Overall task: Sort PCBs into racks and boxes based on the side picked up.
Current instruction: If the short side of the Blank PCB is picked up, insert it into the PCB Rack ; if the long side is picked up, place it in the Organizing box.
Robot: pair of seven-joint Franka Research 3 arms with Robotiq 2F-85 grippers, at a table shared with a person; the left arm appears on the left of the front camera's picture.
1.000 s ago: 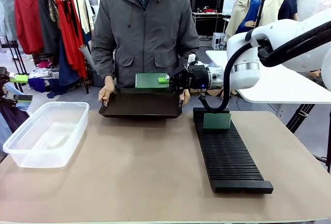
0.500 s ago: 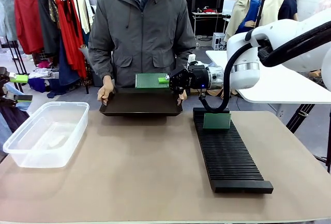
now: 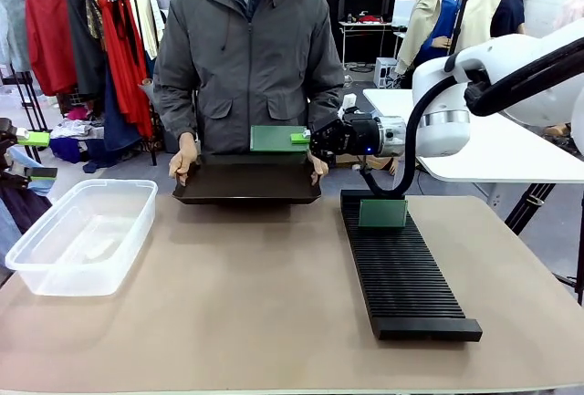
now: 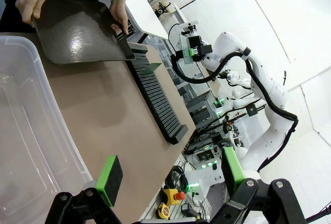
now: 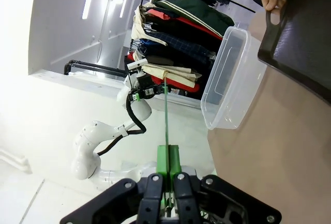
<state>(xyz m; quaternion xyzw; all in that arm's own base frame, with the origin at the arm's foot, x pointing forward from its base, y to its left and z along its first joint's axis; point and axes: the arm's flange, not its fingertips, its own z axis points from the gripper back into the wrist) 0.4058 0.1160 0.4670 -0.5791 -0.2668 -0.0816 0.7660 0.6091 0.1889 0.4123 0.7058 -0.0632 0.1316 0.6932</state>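
Where the table lies closest to the camera, at lower right of the front view, the long black rack (image 3: pixel 406 272) runs away toward the person. At centre left sits the clear box (image 3: pixel 80 235), with nothing in it that I can make out. At the bottom of the left wrist view the left gripper (image 4: pixel 170 175) stands wide open and empty, the box beside it. At the rack's far end one PCB (image 3: pixel 382 213) stands upright in a slot.

Farther off, in the upper middle of the front view, the person holds a dark tray (image 3: pixel 246 182) by both ends, one hand (image 3: pixel 186 158) at its left and the other hand (image 3: pixel 317 168) at its right. Just above the tray's far edge the right gripper (image 3: pixel 306 138) is clamped on the right edge of a second PCB (image 3: pixel 276 138), which hangs clear of the tray. The right wrist view shows this board edge-on between the closed jaws.

The pinch is on one edge only, so a quick swing could let the board pivot or slip. A low path could brush the hand just beneath the gripper, or the tray rim. At the rack, a tilted board would likely ride on the ribs or knock over the standing one. I cannot tell which side was taken, and a misjudged face would send the board to the wrong place.
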